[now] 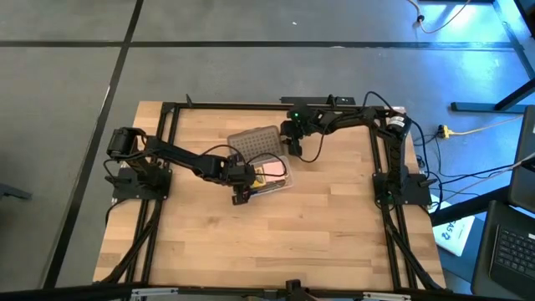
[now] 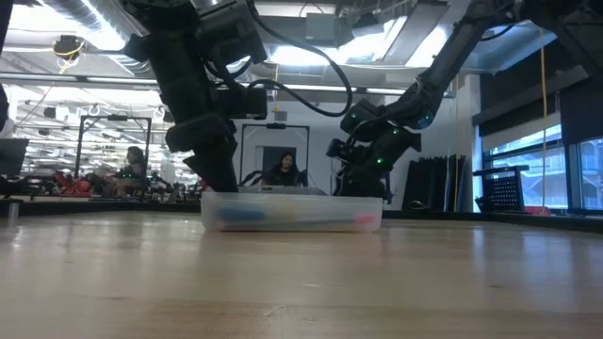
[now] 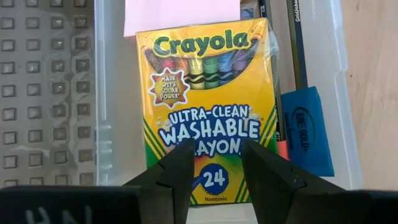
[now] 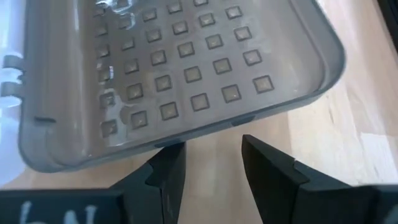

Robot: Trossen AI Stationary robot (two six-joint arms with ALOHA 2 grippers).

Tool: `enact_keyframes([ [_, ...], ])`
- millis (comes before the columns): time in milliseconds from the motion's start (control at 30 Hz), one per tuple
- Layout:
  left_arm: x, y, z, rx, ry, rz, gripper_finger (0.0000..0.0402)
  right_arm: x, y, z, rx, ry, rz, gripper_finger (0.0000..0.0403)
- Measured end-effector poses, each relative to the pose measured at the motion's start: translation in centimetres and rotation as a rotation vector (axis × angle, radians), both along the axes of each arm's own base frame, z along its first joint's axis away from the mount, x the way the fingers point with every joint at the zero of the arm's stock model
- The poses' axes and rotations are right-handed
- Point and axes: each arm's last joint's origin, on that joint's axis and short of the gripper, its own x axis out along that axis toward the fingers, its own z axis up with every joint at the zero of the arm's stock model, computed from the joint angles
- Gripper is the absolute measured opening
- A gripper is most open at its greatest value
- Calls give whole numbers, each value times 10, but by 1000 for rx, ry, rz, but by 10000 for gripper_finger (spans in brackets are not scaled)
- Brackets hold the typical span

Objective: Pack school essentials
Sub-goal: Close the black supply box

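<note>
Crayon box point(image 3: 211, 106) beneath left claw point(image 3: 214, 165), fingers parted.

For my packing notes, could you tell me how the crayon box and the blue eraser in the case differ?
The crayon box is yellow and green with large printed lettering; the blue eraser is plain blue with a faint oval stamp. The crayon box is far larger and sits centrally, the eraser beside it near the case wall. Both lie flat inside the clear case, under the open left gripper.

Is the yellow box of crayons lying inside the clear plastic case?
Yes, the yellow Crayola crayon box lies flat inside the clear plastic case, beside a blue eraser, under the left hand.
</note>
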Motion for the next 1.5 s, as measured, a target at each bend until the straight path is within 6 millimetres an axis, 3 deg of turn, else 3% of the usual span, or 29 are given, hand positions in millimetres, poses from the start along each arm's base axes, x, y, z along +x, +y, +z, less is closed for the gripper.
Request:
enact_keyframes([
  [300,0,-5,0,-48,3,-34,127,6,11,13,-46,-32,68,159],
  [800,-1,-24,1,-43,7,-90,127,18,30,15,-103,-63,168,159],
  [1500,9,-33,37,-9,92,-90,127,25,38,19,-163,-115,230,159],
])
